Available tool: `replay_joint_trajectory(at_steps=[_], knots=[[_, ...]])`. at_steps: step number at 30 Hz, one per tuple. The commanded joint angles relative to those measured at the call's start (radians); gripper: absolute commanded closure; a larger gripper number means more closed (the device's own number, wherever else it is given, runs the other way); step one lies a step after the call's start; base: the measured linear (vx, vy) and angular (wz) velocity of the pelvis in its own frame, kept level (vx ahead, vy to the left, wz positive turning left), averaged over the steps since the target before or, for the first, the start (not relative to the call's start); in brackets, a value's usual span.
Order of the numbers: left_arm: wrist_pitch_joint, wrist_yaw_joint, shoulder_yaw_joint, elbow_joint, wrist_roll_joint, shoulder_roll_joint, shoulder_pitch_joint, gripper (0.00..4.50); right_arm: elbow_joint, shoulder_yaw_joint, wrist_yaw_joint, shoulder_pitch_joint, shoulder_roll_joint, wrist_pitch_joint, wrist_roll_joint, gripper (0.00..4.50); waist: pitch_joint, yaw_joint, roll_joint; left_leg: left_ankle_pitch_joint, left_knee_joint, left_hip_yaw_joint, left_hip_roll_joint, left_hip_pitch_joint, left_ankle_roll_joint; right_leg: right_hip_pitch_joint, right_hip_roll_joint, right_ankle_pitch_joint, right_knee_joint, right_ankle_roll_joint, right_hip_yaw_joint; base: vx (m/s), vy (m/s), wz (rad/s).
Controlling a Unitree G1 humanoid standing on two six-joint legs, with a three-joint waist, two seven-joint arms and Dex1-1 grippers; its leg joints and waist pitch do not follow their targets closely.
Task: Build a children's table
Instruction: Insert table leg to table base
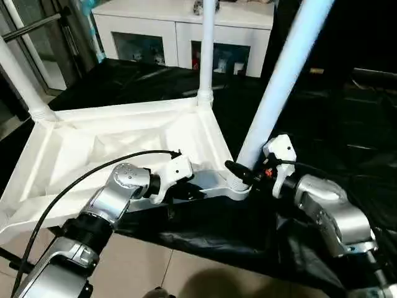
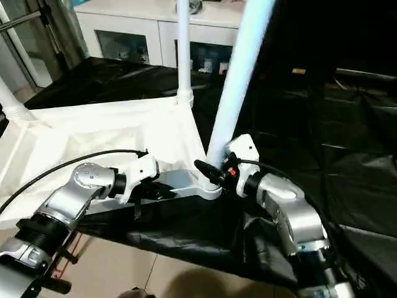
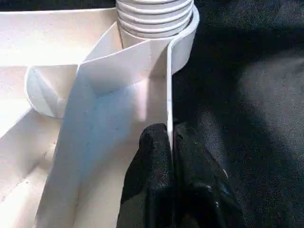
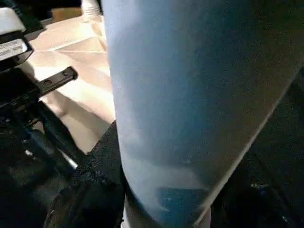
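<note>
The children's table lies upside down on a black cloth, its white ribbed top (image 1: 124,143) facing up. Three white legs stand in corner sockets: one at the back (image 1: 206,49), one at the left (image 1: 18,74), and a leaning one at the near right corner (image 1: 279,81). My left gripper (image 3: 170,135) is shut on the thin rim (image 3: 168,71) of the top, close to that near right socket (image 3: 156,19). My right gripper (image 1: 242,171) clasps the leaning leg (image 4: 190,95) just above its socket, with one black finger (image 4: 95,180) pressed against its side.
A white cabinet with glass doors (image 1: 180,31) stands behind the table. Crumpled black cloth (image 1: 322,124) covers the surface to the right and front. Tiled floor (image 1: 155,267) shows below the near edge. A black cable (image 1: 80,180) loops over my left forearm.
</note>
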Motion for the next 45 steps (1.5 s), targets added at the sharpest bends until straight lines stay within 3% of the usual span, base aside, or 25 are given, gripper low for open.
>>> replay_joint_trajectory(at_steps=[1,11,17,28,32,38,45], knots=[[-0.037,-0.001,0.014,-0.062,-0.015,-0.012,-0.008,4.50,0.095,0.098,0.045,0.039,-0.004,0.043,-0.055,2.60,-0.049,0.000,-0.011,-0.238,-0.081,-0.021,0.052,0.015,-0.006,0.032,-0.082,-0.206,-0.097,-0.169,0.037,0.000,0.000,0.00],[-0.047,0.003,0.011,-0.070,-0.012,-0.008,0.006,4.50,0.168,0.080,0.085,0.023,-0.017,0.026,-0.046,2.60,-0.047,-0.002,-0.018,-0.257,-0.085,-0.020,0.053,0.018,-0.003,0.030,-0.082,-0.252,-0.102,-0.163,0.038,0.000,0.000,0.00],[-0.050,-0.002,0.010,-0.065,-0.007,-0.005,0.004,4.50,0.165,0.057,0.108,-0.004,-0.034,0.036,-0.034,2.60,-0.047,-0.001,-0.011,-0.266,-0.087,-0.022,0.054,0.019,-0.008,0.030,-0.082,-0.244,-0.103,-0.167,0.038,0.000,0.000,0.00],[-0.060,-0.017,-0.008,-0.059,0.012,-0.001,-0.001,4.50,0.096,0.033,0.154,-0.051,-0.077,0.101,0.006,2.60,-0.052,0.002,-0.009,-0.218,-0.082,-0.019,0.053,0.018,0.005,0.036,-0.077,-0.124,-0.095,-0.195,0.035,0.000,0.000,0.00],[-0.075,-0.010,-0.025,-0.058,0.037,0.001,0.007,4.50,0.075,0.053,0.184,-0.067,-0.096,0.129,0.012,2.60,-0.051,0.004,-0.008,-0.228,-0.084,-0.019,0.056,0.020,-0.001,0.036,-0.079,-0.143,-0.097,-0.192,0.035,0.000,0.000,0.00],[-0.070,-0.009,-0.032,-0.073,0.037,-0.006,0.021,4.50,0.054,0.083,0.201,-0.063,-0.105,0.165,0.002,2.60,-0.054,0.012,-0.015,-0.171,-0.079,-0.016,0.056,0.018,0.019,0.039,-0.080,-0.060,-0.089,-0.201,0.034,0.000,0.000,0.00],[-0.073,-0.015,-0.039,-0.077,0.044,-0.006,0.027,4.50,0.134,0.061,0.179,-0.099,-0.066,0.180,0.014,2.60,-0.050,0.006,-0.013,-0.216,-0.085,-0.017,0.056,0.020,0.002,0.037,-0.082,-0.145,-0.097,-0.199,0.034,0.000,0.000,0.00]])
